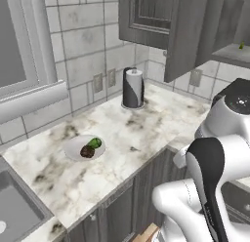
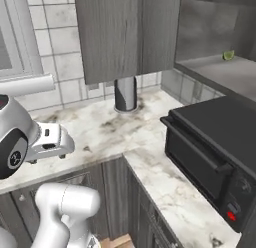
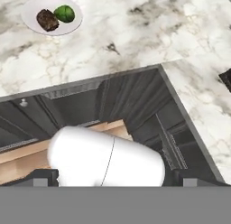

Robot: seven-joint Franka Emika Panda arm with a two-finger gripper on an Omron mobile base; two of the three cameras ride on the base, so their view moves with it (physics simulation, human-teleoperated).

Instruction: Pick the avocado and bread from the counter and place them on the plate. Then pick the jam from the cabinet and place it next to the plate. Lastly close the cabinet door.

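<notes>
While the plate (image 1: 73, 149) holds the avocado (image 1: 95, 143) and bread (image 1: 87, 151) touching, the gripper (image 3: 113, 175) gapes wide, empty; a paper-towel roll (image 1: 133, 88) stands beneath the open cabinet door (image 1: 188, 33).

Evenly and softly lit throughout, with no clear single light source. Only faint shadows beneath the plate (image 1: 73, 149) and around the paper towel roll (image 1: 133, 87). Dim inside the open cabinet (image 2: 215, 29). No glare. Slightly soft, low-resolution rendering; no noticeable edge distortion.
</notes>
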